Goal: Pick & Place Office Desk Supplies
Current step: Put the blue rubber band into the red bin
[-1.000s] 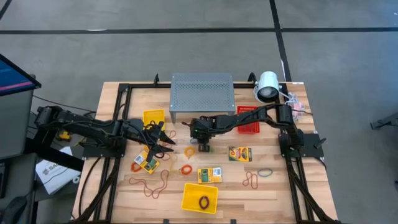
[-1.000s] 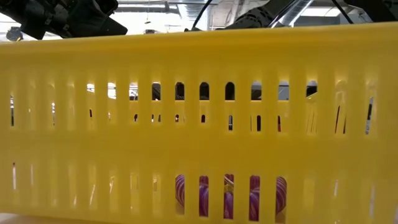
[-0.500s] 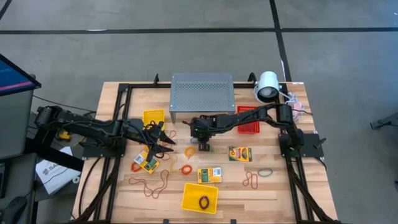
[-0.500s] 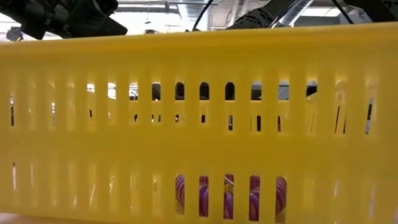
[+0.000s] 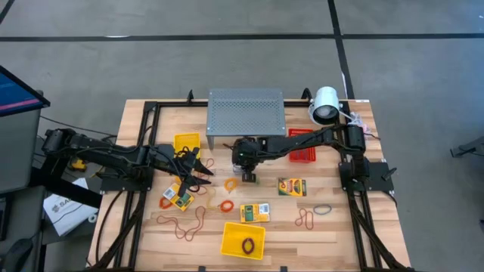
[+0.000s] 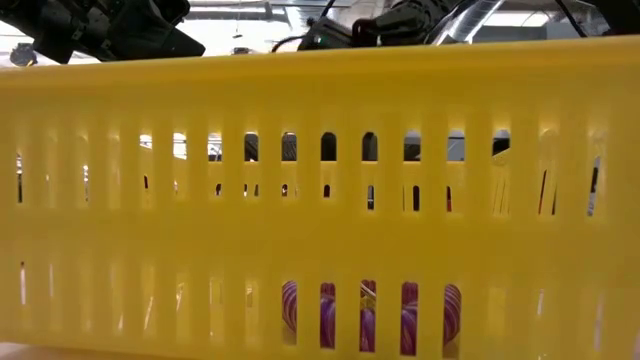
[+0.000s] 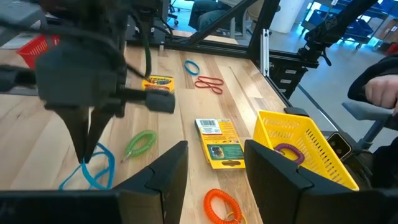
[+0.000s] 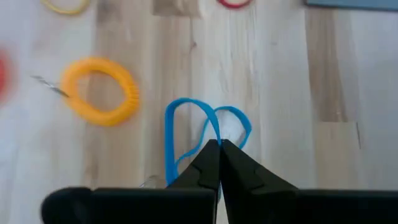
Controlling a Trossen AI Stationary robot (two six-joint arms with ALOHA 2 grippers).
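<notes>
- We look down on a wooden bench point(image 5: 333, 227) strewn with rubber bands and crayon boxes.
- The right gripper point(image 8: 219, 148) is near the middle of the bench, in front of the grey perforated stand point(image 5: 245, 110), its fingers pressed together, pinching a blue rubber band point(image 8: 186, 134) that trails onto the wood.
- An orange coiled band point(image 8: 101, 91) lies just beside the blue one.
- The left gripper point(image 5: 203, 175) hovers to the left of the right gripper, fingers apart, holding nothing we can see.
- One crayon box point(image 7: 220, 142) lies between the left gripper and a yellow basket point(image 7: 311, 148) at the front edge; a purple band point(image 7: 286, 150) lies inside the basket.
- A second crayon box point(image 5: 293, 187) lies to the right of the right gripper, and a third point(image 5: 180, 198) below the left gripper.
- A green band point(image 7: 140, 143) lies near the blue one.
</notes>
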